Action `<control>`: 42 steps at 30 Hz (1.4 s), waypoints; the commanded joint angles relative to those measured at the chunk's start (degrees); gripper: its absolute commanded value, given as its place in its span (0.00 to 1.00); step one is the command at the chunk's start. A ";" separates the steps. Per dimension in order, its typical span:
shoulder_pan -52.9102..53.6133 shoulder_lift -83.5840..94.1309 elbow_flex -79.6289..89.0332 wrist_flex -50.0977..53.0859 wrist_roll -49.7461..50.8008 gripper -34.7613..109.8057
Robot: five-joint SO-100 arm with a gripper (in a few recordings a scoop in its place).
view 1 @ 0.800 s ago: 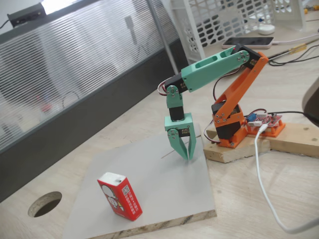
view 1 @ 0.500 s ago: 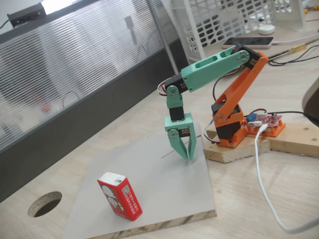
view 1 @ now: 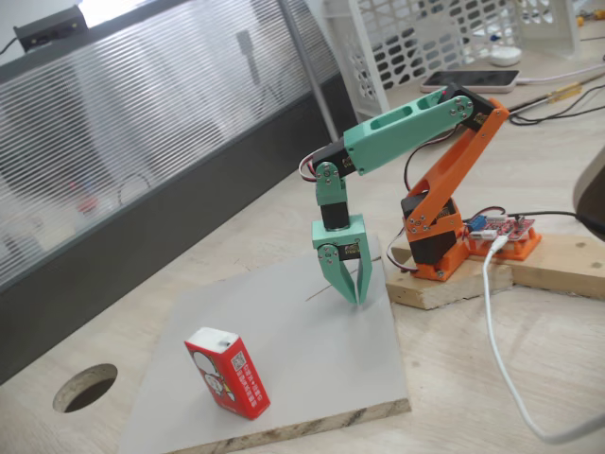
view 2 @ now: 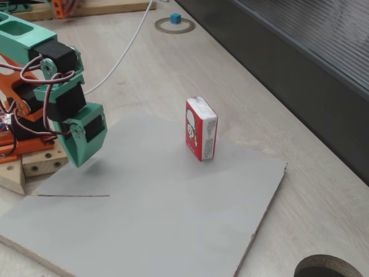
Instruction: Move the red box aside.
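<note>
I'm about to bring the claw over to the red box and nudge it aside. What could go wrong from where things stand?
1. The red box stands upright on a narrow base, so a high push would likely tip it rather than slide it.
2. It sits near the edge of the grey board; a strong shove could send it off onto the table.
3. The claw points down close over the board, so sweeping low may scrape it.
</note>
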 commanded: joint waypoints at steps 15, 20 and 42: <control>-0.70 4.04 -0.70 -0.44 0.88 0.26; -0.70 4.13 -0.70 -0.44 0.88 0.26; -0.70 4.13 -0.62 -0.44 0.88 0.26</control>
